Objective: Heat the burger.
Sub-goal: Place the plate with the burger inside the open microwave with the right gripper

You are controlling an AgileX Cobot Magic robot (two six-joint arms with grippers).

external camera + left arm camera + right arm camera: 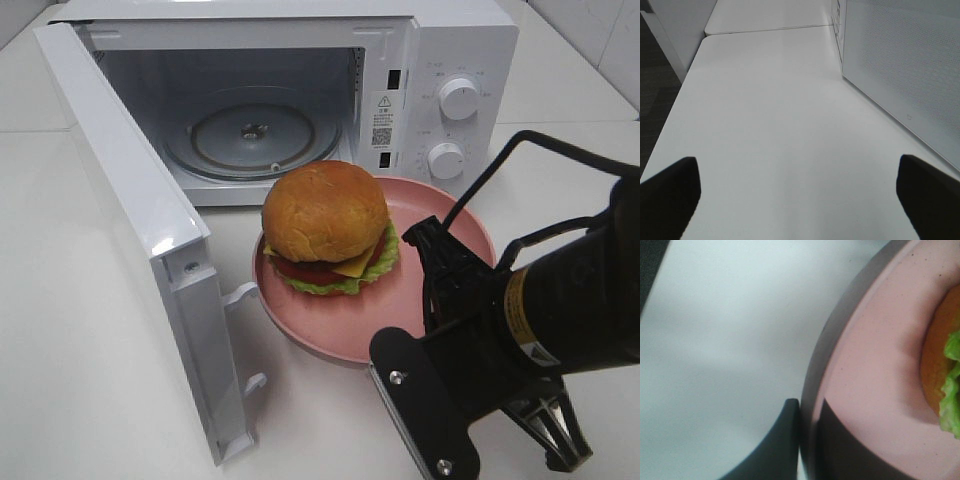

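Note:
The burger, with a glossy brown bun, cheese, tomato and lettuce, sits on a round pink plate just in front of the open microwave. My right gripper is shut on the plate's right rim. In the right wrist view its gripper has one dark finger outside the plate and one on top, and the burger's edge shows close by. My left gripper stands open over bare table, holding nothing. It is out of the exterior high view.
The microwave door swings wide to the left, reaching toward the table's front. A glass turntable lies in the cavity. Two knobs are on the right panel. The microwave's perforated wall stands beside the left gripper.

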